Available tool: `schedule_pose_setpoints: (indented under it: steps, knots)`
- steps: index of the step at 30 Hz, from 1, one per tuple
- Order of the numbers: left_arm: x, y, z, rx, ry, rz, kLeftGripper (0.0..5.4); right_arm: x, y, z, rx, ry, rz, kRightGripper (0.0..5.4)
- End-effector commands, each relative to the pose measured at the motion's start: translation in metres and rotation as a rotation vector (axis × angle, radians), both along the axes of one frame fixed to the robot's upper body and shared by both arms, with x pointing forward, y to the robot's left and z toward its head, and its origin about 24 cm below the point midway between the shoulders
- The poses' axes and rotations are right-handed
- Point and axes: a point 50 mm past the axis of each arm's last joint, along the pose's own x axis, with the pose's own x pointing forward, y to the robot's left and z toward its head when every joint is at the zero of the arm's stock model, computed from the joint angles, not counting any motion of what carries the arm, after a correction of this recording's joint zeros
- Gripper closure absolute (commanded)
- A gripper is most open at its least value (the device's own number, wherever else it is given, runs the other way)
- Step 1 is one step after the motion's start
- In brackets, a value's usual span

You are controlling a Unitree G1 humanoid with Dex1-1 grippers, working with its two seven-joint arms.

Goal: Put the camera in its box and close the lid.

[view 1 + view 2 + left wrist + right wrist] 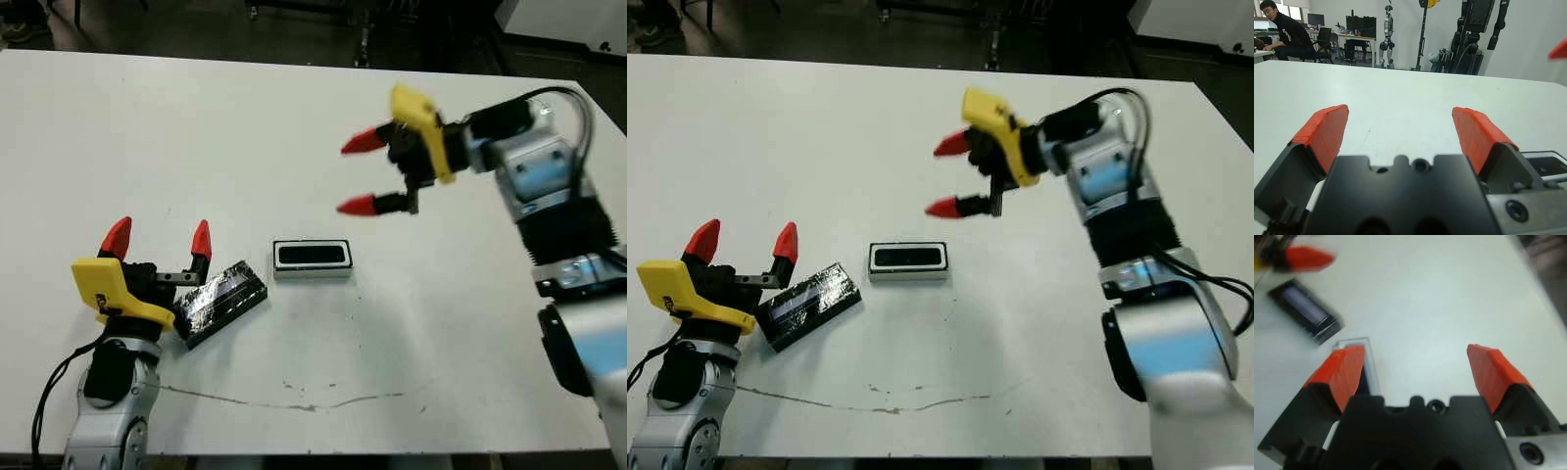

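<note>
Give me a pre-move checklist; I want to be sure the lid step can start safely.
1. Camera in the box: ok, a dark bar fills the white rim.
2. Camera seated flush: cannot tell.
3. Lid on the box: not ok, it lies askew on the table to the box's left.
4. Left gripper ready: ok, open and empty at the lid's end.
5. Right gripper clear of the box: ok, open, empty, raised off to the box's right.
</note>
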Motion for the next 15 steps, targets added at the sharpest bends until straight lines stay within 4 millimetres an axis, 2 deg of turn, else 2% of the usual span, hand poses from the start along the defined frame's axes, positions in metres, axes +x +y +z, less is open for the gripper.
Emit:
schedule_pose_setpoints:
  steps: [1, 4, 8, 15]
  knots:
    - [-0.002, 0.003, -0.003, 0.011, 0.02, 0.0, 0.0, -0.014, -0.013, -0.009, 0.149, -0.032, -0.186, 0.28]
    - [-0.002, 0.005, -0.002, 0.027, 0.012, -0.002, 0.0, -0.03, -0.02, -0.024, 0.278, -0.04, -0.324, 0.8]
    - [-0.001, 0.008, 0.001, 0.04, 0.002, -0.001, 0.0, -0.053, -0.025, -0.041, 0.346, -0.083, -0.445, 1.44]
    - [-0.001, 0.012, 0.005, 0.062, -0.007, -0.009, 0.0, -0.086, -0.027, -0.076, 0.47, -0.046, -0.677, 2.61]
